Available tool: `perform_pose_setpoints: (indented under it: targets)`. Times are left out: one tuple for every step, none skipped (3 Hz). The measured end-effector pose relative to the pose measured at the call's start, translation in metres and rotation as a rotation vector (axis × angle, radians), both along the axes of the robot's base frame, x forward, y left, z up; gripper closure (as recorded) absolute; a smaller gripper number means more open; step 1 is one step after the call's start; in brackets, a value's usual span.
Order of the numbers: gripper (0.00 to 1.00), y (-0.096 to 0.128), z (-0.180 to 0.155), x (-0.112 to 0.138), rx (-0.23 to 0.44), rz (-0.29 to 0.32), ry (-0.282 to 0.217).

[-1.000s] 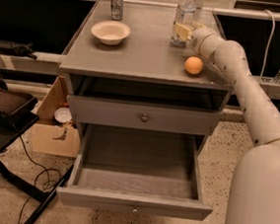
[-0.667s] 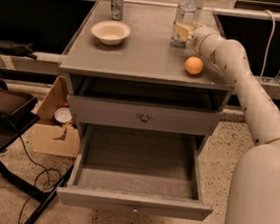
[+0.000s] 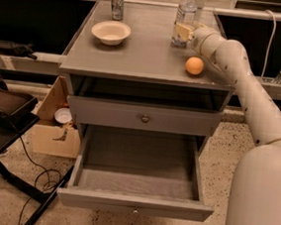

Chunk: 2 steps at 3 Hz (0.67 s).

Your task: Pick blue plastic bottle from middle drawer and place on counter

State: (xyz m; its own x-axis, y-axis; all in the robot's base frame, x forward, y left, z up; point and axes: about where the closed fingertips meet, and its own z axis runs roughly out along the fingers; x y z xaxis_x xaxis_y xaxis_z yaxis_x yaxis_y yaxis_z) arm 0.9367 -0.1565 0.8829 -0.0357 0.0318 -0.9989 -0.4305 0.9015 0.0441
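The blue plastic bottle (image 3: pixel 186 9), clear with a pale label, stands upright at the back right of the counter (image 3: pixel 146 53). My gripper (image 3: pixel 184 32) reaches in from the right and is open around the bottle's lower part, with one yellowish finger (image 3: pixel 183 30) in front of it. The middle drawer (image 3: pixel 136 184) is pulled wide open below, and its plain grey floor shows nothing on it.
On the counter are a white bowl (image 3: pixel 111 32) at the back left, a silver can (image 3: pixel 117 1) behind it, and an orange (image 3: pixel 194 65) just under my arm. A shallower closed drawer front (image 3: pixel 142 117) sits above the open drawer. A cardboard box (image 3: pixel 54 126) and a black stand (image 3: pixel 1 116) are to the left.
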Motion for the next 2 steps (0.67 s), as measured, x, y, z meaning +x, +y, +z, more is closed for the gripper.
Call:
perform_pose_setpoints:
  targets:
    - [0.00, 0.0001, 0.0000, 0.0000, 0.000, 0.000, 0.000]
    - [0.00, 0.0041, 0.0100, -0.0023, 0.001, 0.017, -0.014]
